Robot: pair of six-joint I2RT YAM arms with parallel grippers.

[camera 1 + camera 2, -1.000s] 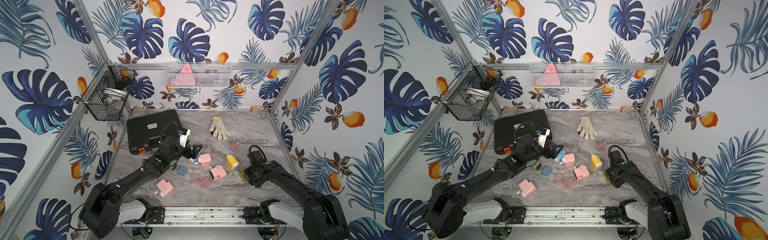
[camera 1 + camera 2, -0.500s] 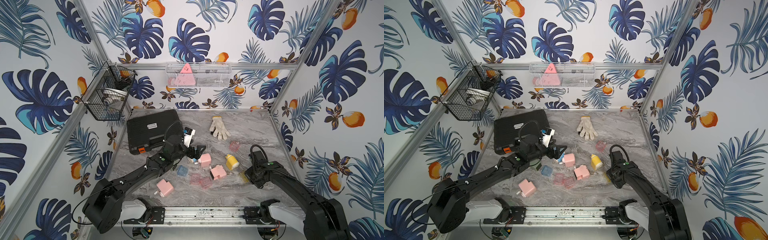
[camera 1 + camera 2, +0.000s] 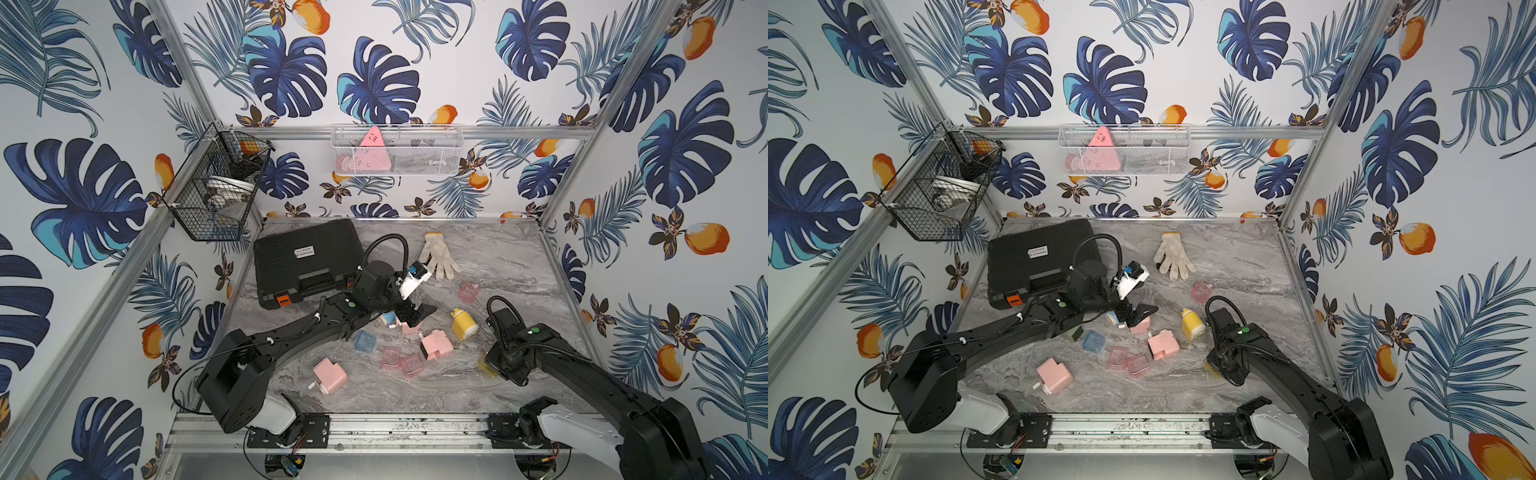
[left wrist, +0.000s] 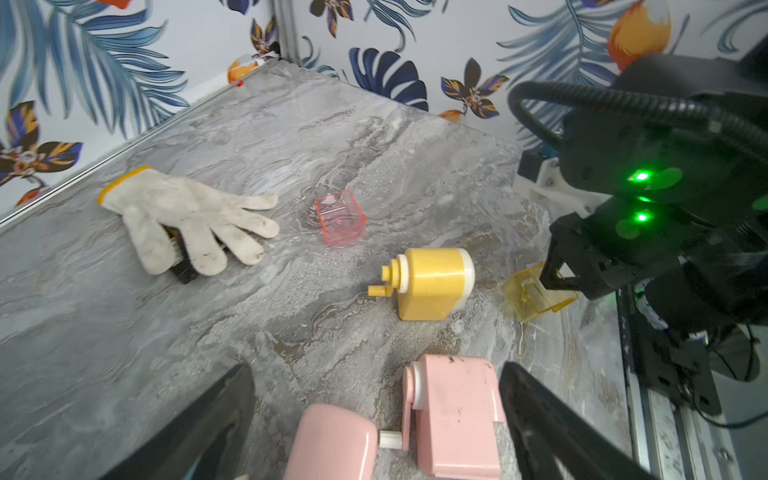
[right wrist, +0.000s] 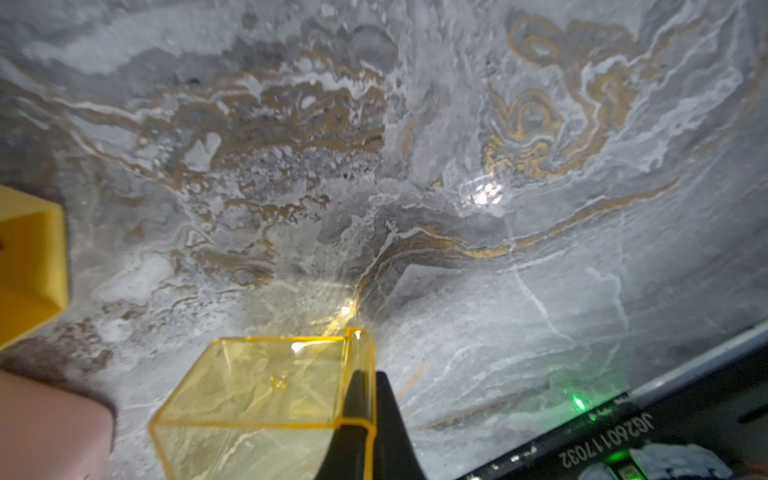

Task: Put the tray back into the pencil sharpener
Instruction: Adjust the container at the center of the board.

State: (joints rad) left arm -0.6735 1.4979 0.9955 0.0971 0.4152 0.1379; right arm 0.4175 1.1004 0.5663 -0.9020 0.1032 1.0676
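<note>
Two grippers: right gripper point(image 5: 360, 386) pinched together on one thin wall of the yellow tray point(image 5: 257, 382); left gripper point(image 4: 374, 374) spread wide apart, empty, well above the tabletop.
Tray position: sat at the right arm's tip, low at the tabletop point(image 4: 291, 145), toward the front right; could not tell whether resting on it or lifted clear.
Sharpener position: yellow pencil sharpener point(image 4: 432, 282) lay on its side just beside the tray, apart from it, farther from the robot's base and toward the left arm's side.
Long axis: ran from the crank end, aimed off toward the glove point(image 4: 183, 220), to the white-banded end, aimed roughly back at the tray.
Key relation: lay ahead of the right gripper and a little to the left, with only bare tabletop between.
Nearer arm: right, already gripping the tray; left close too, hovering over the pink sharpener next to the yellow one.
Slot: could not be made out for certain in any view; only a yellow edge showed at the side of the right wrist view.
Step, judged: tray secured, insertion not yet begun.
Next move, judged: called for reaching the left gripper to the yellow sharpener and taking hold of it.
Risk, judged: looked light enough to skid or roll under a push unless braced, most readily by the left gripper.
</note>
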